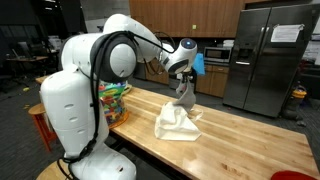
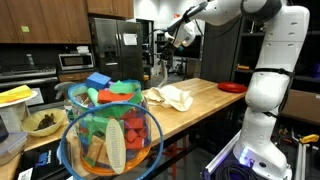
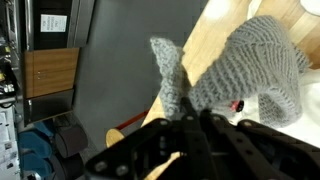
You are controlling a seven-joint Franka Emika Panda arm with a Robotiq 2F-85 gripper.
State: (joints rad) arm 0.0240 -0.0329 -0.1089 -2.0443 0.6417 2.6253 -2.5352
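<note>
The gripper (image 3: 195, 120) is pinching its jaws fully together on a bunched fold of a grey knitted garment (image 3: 245, 62). The garment is hanging from the fingertips, partly lifted off the wooden counter (image 1: 235, 135). In an exterior view it (image 1: 183, 97) is dangling straight below the jaws; its lowest tip is brushing the cream cloth.

Judging by the way it is drooping, the garment is light, soft and floppy. It is likely to be sagging, stretching and swinging rather than holding a shape. It is neither fragile nor slippery, though loose yarn could be snagging on the finger pads. A thick gathered fold or a cuff edge is looking like the surest place to grip, since a single thin layer may be pulling through.

Far to the left of the jaws, behind the arm, a basket (image 1: 117, 93) of coloured things is sitting on the counter. Directly beneath the jaws a crumpled cream cloth (image 1: 178, 123) is lying, the one thing close under the hanging knit. To the right of the jaws and well behind them, a steel fridge (image 1: 265, 55) is standing. A red plate (image 2: 231, 87) is resting well apart from the jaws near the counter's end.
</note>
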